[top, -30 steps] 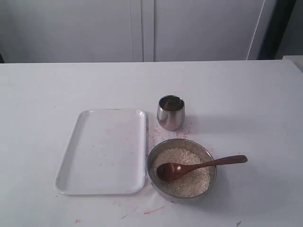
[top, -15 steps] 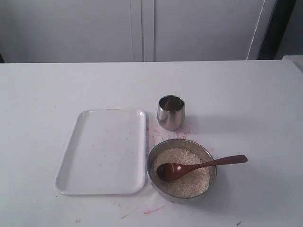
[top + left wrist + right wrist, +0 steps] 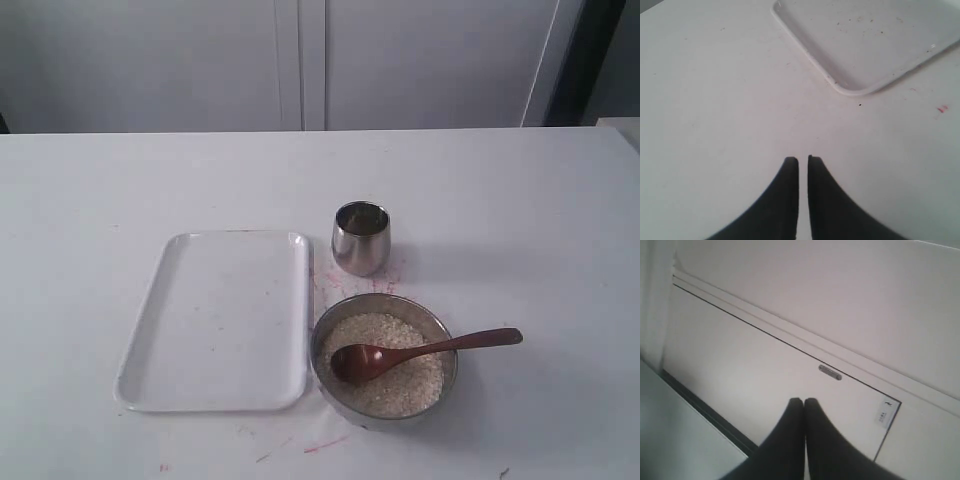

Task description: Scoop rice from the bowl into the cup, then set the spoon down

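Seeing bowl (image 3: 385,299) full of rice (image 3: 395,388), dark reddish-brown spoon (image 3: 420,350) lying in; cup (image 3: 360,240) interior unclear. My left gripper (image 3: 803,159) slightly open, right gripper (image 3: 803,400) pinched together, both empty.

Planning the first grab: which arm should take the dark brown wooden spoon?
Probably right: the dark wooden spoon pokes its handle rightward past the wide steel bowl; the white rectangular tray lies left.

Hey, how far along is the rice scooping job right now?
Nothing looks done: the spoon lies untouched on the rice in the bowl, and the cup looks empty. Nothing is in hand; the left gripper is slightly open and the right gripper is shut on nothing. Grasping the spoon, scooping, pouring and setting it down all remain.
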{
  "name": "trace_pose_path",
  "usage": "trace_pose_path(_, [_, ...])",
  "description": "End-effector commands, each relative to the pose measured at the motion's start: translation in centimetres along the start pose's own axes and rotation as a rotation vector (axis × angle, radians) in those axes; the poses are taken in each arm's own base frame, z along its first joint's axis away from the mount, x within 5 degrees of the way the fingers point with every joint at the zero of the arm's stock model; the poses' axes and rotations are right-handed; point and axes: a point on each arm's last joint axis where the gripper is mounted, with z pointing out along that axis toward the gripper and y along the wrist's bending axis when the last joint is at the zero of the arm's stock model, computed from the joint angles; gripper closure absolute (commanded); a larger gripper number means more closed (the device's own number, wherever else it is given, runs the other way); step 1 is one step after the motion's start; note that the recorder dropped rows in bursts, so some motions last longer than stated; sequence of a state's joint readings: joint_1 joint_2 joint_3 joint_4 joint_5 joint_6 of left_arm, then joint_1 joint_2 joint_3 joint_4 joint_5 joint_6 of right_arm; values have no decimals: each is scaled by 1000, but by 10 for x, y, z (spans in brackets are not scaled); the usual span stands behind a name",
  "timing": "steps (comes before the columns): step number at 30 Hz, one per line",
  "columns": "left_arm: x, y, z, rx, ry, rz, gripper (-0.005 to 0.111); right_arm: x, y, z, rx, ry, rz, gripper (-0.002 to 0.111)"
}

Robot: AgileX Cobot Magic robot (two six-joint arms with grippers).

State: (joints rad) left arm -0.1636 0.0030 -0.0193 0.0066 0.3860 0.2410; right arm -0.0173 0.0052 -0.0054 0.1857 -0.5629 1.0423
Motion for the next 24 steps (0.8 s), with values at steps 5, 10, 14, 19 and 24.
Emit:
trace_pose_path(5, [6,-2,1,11,38,-6,92,-16,23,-6,-285,-156,176,108])
trace_pose_path(10, [6,-2,1,11,38,-6,92,-29,48,-5,-432,-238,208,108])
trace_pose_path(14, [6,-2,1,11,38,-6,92,-38,83,3,-497,-237,158,108])
trace_pose_path(19, [6,-2,1,11,38,-6,92,-48,135,13,-482,-194,-77,108])
trace_pose_path(24, [6,-2,1,11,38,-6,92,-63,186,14,-364,-157,-428,108])
